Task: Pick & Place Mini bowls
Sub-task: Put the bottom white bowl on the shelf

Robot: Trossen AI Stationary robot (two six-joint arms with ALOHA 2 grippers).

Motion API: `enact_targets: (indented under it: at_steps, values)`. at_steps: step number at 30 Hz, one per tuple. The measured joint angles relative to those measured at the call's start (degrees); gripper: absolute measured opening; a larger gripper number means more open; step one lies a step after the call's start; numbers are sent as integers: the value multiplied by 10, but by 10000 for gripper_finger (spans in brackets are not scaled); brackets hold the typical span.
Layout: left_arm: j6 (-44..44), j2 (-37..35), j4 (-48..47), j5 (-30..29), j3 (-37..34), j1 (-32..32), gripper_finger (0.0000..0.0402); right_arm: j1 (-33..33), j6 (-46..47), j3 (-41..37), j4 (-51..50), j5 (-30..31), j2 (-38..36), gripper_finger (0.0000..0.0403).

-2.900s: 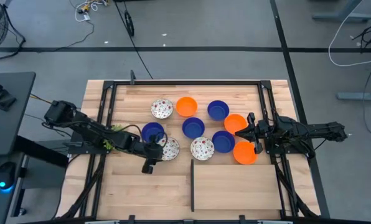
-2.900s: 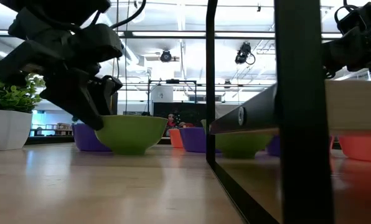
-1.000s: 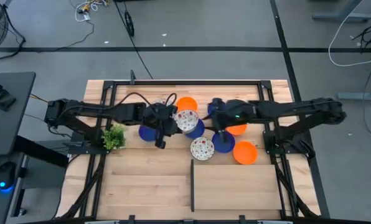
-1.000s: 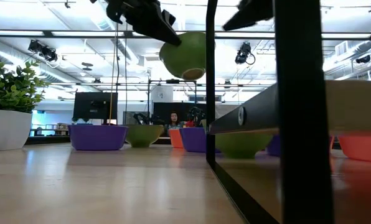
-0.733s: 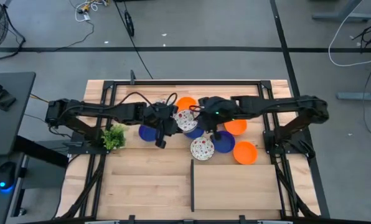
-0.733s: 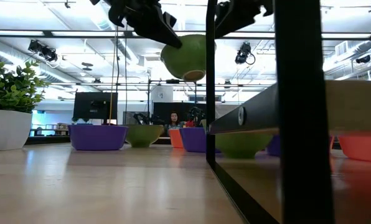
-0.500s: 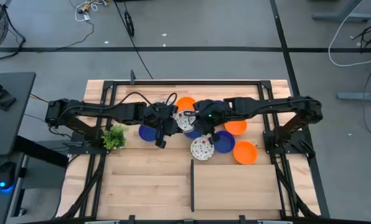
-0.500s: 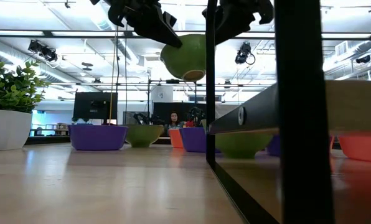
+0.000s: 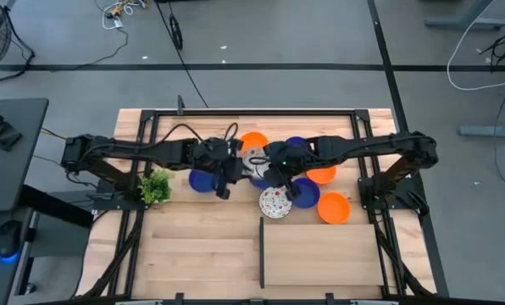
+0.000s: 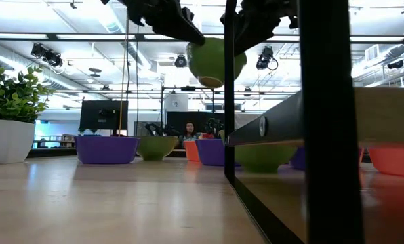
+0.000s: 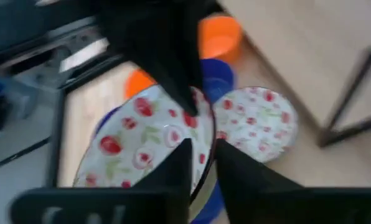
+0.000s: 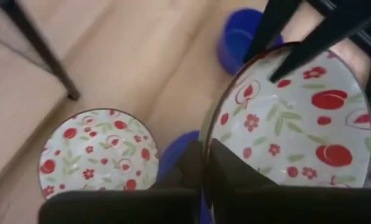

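A white mini bowl with red speckled pattern point(image 9: 254, 161) hangs in the air between my two grippers; in the low view its outside looks green point(image 10: 215, 62). My left gripper point(image 9: 237, 163) is opening on its left side, my right gripper point(image 9: 269, 168) is shut on its right side. A second patterned bowl point(image 9: 275, 202) rests on the table below, as do blue bowls point(image 9: 206, 180) point(image 9: 306, 193) and orange bowls point(image 9: 253, 141) point(image 9: 334, 207). My left gripper point(image 11: 202, 152) is letting go of the raised bowl's rim point(image 11: 209, 127), one finger inside and one outside, coming from the table's left. The bowl is lifted clear of the table. My right gripper point(image 12: 204, 149) pinches the opposite rim point(image 12: 205, 121), one finger inside, one outside, coming from the table's right. The bowl sits tilted between both grippers, well above the table.
A small green plant in a white pot point(image 9: 156, 186) stands left of the bowls. A black upright divider point(image 9: 262, 250) and a raised wooden board point(image 9: 320, 254) take up the near right part. Black frame rails point(image 9: 252, 111) run around the table.
My right gripper has swung toward the table's left, over the bowls, up to the raised bowl and has taken hold of its rim opposite my left gripper. The bowl, held high between my grippers, has shifted a little toward the right.
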Motion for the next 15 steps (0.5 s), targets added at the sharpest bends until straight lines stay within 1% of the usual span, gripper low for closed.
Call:
enact_targets:
  at_steps: [2,4,7,9,11,13,15]
  values:
    - [-12,-10,11,-42,2,0,127,16,31,0,-17,48,-5,5]
    - [-26,-28,-12,-87,2,0,165,39,68,0,-52,102,-10,4]
    - [-55,-49,-47,-120,1,0,209,86,152,0,-109,139,-22,4]
    - [-80,-62,-58,-130,1,-1,221,125,229,0,-159,151,-32,4]
    - [-100,-73,-78,-137,-2,-7,223,166,313,0,-198,155,-38,4]
    - [-112,-81,-77,-150,-15,-17,218,214,407,0,-233,153,-44,3]
    - [-122,-84,-67,-169,-32,-29,208,264,510,0,-264,137,-47,3]
